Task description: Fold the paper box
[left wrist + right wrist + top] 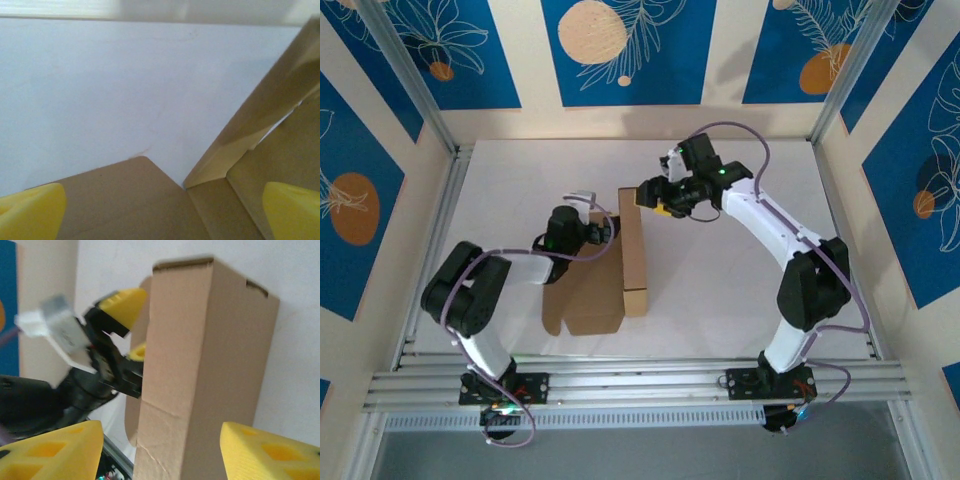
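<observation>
Top external — paper box [595,290] half-folded, left pincer [604,228] & right pincer [648,198] spread.

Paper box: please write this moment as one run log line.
paper box partly folded, one long side upright | left gripper open over its flat part | right gripper open, beside the upright side

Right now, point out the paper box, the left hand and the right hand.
paper box [633,255], top external view, its upright folded wall.
left hand [161,210], left wrist view, midway between yellow fingertips.
right hand [160,450], right wrist view, midway between yellow fingertips.
</observation>
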`<state>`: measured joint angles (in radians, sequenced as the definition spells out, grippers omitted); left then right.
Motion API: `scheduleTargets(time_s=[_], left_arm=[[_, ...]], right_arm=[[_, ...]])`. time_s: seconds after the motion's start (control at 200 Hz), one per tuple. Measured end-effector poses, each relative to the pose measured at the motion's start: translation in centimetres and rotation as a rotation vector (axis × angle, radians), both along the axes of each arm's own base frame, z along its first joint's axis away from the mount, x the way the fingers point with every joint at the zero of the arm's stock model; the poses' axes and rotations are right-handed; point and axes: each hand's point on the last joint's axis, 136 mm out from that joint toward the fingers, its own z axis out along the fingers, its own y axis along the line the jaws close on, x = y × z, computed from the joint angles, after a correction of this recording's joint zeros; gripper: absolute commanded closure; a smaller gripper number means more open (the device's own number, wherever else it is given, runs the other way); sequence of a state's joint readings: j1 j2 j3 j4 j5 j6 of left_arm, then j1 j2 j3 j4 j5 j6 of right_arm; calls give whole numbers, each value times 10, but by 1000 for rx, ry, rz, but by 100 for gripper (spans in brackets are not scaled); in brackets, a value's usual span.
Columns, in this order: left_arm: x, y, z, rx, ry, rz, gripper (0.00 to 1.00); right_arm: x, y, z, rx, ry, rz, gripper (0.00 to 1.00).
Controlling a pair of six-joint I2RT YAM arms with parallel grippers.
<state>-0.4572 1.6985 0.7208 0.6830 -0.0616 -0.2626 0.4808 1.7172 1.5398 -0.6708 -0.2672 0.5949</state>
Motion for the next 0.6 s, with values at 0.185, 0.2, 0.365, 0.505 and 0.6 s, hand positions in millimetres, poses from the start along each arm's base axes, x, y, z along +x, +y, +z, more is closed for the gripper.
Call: scheduleTargets(time_s=[0.185,0.2,0.365,0.505,0.6], left_arm=[[-7,39,18,-2,62,176,0],[-8,41,19,-7,71,182,0],[-22,64,52,-60,104,227,0],[-35,55,111,-120,85,163,0],[-50,49,167,-166,16,104,0]], right_arm=[[-21,12,-26,-84,40,52,45],[-21,12,-29,-93,44,54,46],[-22,7,-59,-126,75,36,55],[-21,-12,-59,-62,70,-28,60],[-19,-38,-64,-13,84,-112,60]])
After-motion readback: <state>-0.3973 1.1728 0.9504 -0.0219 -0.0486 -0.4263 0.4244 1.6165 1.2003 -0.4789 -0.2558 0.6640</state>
